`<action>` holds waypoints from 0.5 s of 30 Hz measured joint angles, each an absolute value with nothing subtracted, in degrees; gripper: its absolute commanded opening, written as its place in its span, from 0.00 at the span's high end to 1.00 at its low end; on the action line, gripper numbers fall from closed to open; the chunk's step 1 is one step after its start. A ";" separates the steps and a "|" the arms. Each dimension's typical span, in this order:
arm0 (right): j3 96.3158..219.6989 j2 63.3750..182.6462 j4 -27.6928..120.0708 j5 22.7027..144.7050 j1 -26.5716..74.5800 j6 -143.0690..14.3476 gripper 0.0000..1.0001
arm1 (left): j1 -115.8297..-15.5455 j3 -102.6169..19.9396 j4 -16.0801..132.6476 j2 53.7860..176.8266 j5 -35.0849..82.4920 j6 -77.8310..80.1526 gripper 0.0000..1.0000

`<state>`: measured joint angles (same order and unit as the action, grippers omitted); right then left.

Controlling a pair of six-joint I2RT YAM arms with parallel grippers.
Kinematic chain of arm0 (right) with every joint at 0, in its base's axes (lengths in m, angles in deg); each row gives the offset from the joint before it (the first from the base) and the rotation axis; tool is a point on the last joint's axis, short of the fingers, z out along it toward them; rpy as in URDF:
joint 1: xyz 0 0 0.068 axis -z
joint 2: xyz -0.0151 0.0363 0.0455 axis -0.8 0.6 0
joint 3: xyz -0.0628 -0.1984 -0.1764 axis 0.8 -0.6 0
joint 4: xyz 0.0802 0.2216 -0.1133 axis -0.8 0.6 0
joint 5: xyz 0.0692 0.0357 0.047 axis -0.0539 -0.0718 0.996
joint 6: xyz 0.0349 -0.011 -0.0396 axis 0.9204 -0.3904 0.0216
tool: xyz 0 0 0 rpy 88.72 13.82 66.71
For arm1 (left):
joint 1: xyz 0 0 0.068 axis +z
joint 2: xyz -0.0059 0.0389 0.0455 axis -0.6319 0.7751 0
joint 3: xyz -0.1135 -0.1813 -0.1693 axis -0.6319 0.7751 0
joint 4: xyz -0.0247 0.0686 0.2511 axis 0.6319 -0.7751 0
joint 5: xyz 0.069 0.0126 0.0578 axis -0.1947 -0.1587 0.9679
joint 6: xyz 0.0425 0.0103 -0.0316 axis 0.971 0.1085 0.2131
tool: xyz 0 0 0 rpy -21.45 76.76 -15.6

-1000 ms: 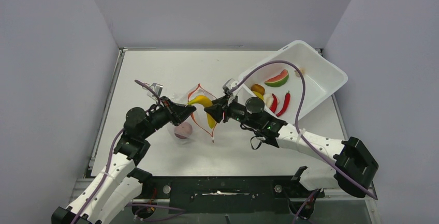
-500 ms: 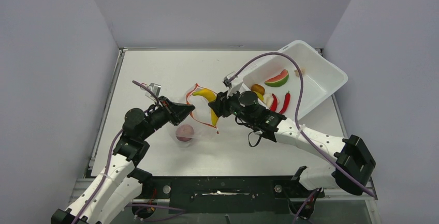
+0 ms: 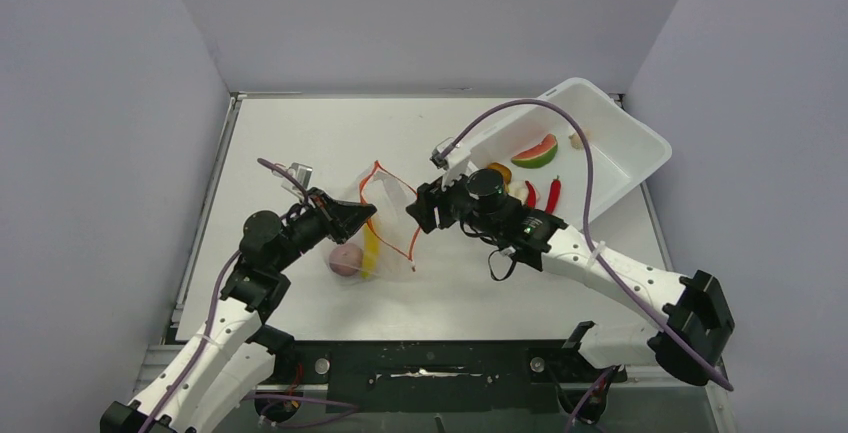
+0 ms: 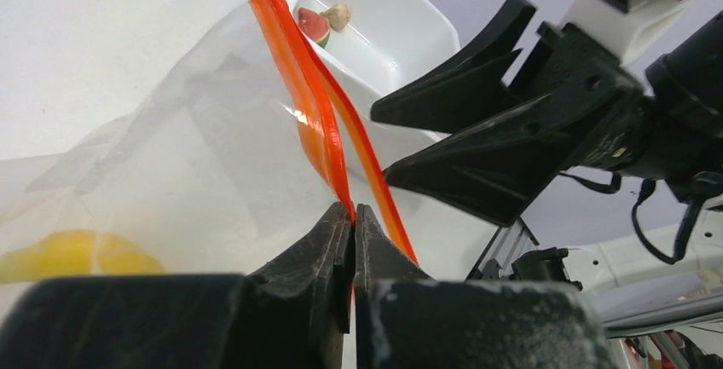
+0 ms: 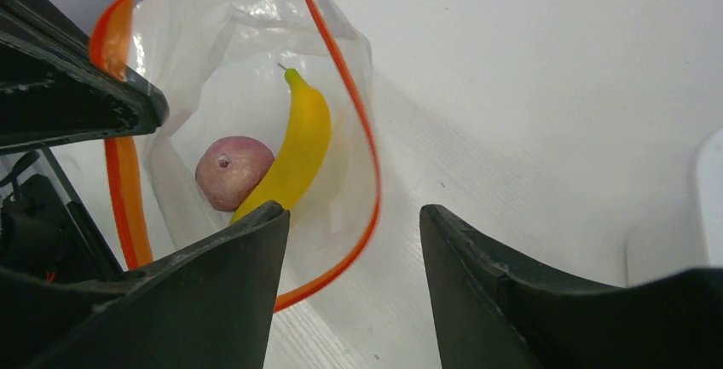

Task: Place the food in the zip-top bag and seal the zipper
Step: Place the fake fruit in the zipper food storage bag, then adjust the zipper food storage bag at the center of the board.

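Note:
The clear zip-top bag [image 3: 392,215] lies mid-table with its mouth held open. My left gripper [image 3: 366,214] [image 4: 353,210] is shut on the orange-red zipper [image 3: 384,169] [image 4: 303,89] at the mouth's left edge. Inside the bag lie a yellow banana [image 3: 370,251] [image 5: 299,142] and a pinkish round piece [image 3: 345,259] [image 5: 232,171]. My right gripper [image 3: 417,213] [image 5: 353,216] hangs open and empty over the right side of the mouth. More food sits in the white bin [image 3: 625,153]: a watermelon slice [image 3: 535,151], red chilies [image 3: 550,193] and small round bits [image 3: 576,139].
The white bin [image 4: 388,24] stands tilted at the back right, close behind my right arm. Grey walls close in the table on three sides. A purple cable [image 3: 585,168] arcs over the bin.
My right gripper has opened and let go of the banana. The banana has dropped into the bag beside the round piece. The right gripper has backed off slightly to the right.

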<state>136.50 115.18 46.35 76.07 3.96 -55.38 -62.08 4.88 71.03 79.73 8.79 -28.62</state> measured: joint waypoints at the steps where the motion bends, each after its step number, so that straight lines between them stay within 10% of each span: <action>1: 136.92 114.13 47.20 76.05 4.16 -55.23 0.42 | -62.08 4.90 71.03 79.84 8.76 -28.60 1.00; 15: 139.50 110.37 52.82 78.81 8.60 -44.74 0.45 | -62.08 4.81 71.69 81.00 8.46 -27.31 1.00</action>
<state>139.50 110.37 52.82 78.81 8.60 -44.74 -62.08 4.81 71.69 81.00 8.46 -27.31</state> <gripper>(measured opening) 0.554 0.015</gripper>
